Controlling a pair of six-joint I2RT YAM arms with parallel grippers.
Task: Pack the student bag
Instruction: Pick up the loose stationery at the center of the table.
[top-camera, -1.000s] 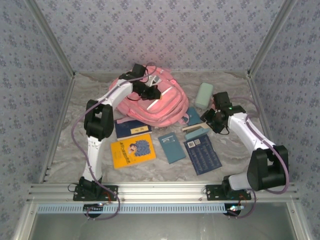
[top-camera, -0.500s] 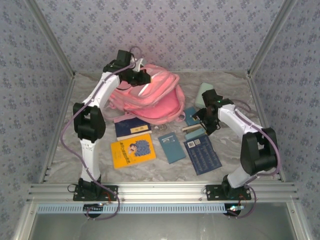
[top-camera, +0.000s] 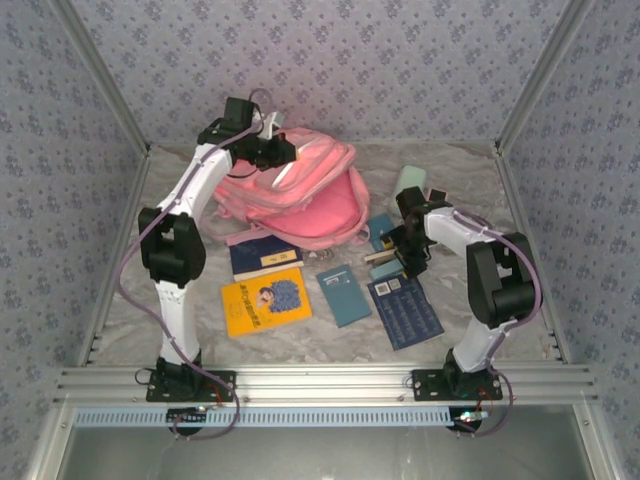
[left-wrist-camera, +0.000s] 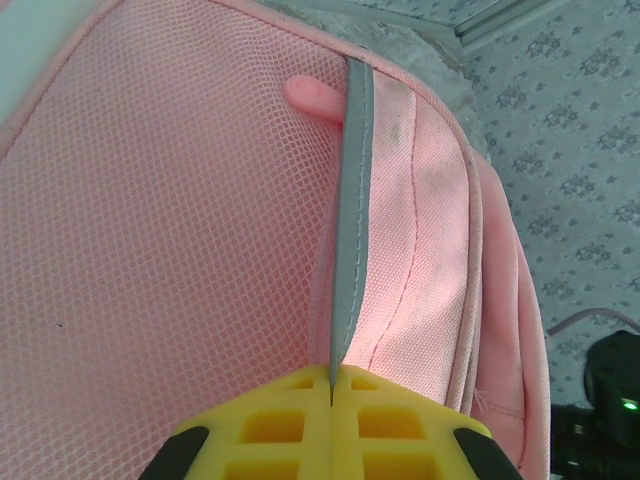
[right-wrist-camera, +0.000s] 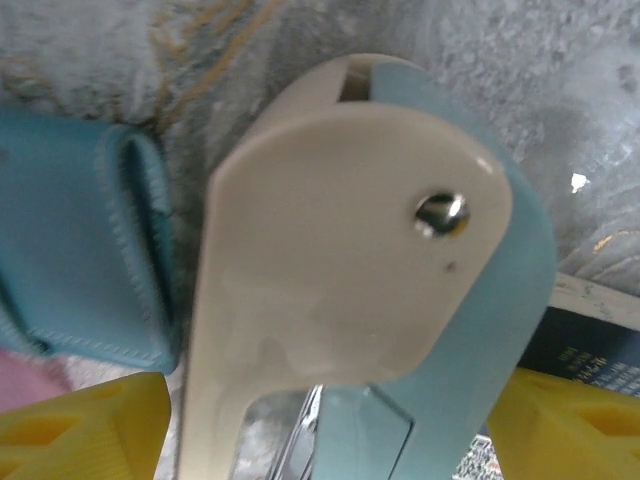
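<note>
L gripper (top-camera: 284, 152), pinching student bag (top-camera: 318, 200) upper centre, has hoisted it; R gripper (top-camera: 405, 260) widened astride stapler (right-wrist-camera: 340, 230) (next item to pack, prob.).

The soft pink student bag (top-camera: 310, 200) slumps at the far middle of the table (top-camera: 130, 290), upper left corner raised, grey stripe showing.

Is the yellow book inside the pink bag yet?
No, the yellow book lies flat on the table, in front of the bag.
</note>
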